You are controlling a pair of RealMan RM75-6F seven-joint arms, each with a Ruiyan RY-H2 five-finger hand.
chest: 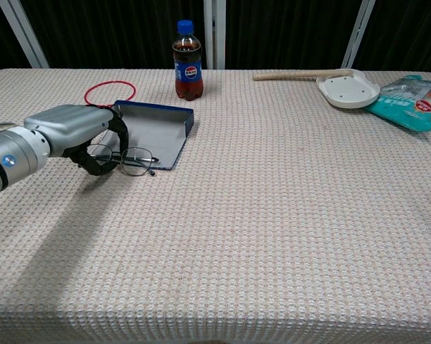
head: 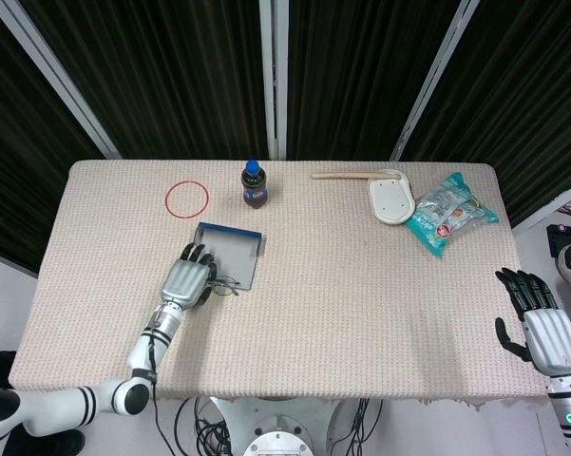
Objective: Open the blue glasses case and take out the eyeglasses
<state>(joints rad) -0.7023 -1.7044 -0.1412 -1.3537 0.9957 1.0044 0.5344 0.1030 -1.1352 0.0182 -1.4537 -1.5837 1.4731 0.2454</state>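
Note:
The blue glasses case lies open and flat on the table's left half, its grey lining facing up. The thin-framed eyeglasses sit at the case's near edge, partly on the cloth. My left hand is at the case's left side, with its dark fingers curled around the left end of the eyeglasses. My right hand hovers at the table's right edge with its fingers spread and nothing in it; the chest view does not show it.
A cola bottle stands behind the case, and a red ring lies to its left. At the back right are a white dish with a wooden handle and a teal snack bag.

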